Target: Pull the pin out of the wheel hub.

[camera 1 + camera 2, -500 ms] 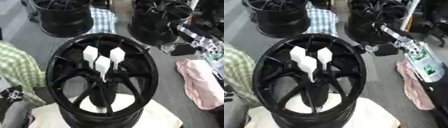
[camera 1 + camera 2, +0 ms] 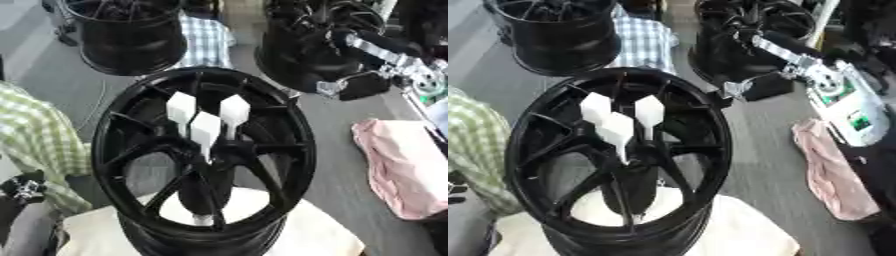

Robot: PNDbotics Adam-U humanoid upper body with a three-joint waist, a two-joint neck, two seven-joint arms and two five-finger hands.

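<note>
A black wheel hub [image 2: 296,145] stands on a white cushion [image 2: 311,235] in the middle. Three white pins rise from its centre: one at the left [image 2: 181,107], one at the right [image 2: 234,111] and one in front [image 2: 206,130]. My right hand [image 2: 756,86] comes in from the upper right on a black and silver arm [image 2: 798,60]. It hangs beyond the hub's far right rim, apart from the pins and dark against the wheel behind it. My left hand [image 2: 22,189] shows only as a black and silver shape at the lower left edge.
Two more black wheels stand at the back, one left [image 2: 131,35] and one right [image 2: 302,50], with a blue checked cloth [image 2: 206,40] between them. A pink cloth [image 2: 402,170] lies to the right. A green checked cloth [image 2: 35,135] lies at the left.
My right arm and hand have shifted a little to the left and farther back. The hub and its three pins have not moved.
</note>
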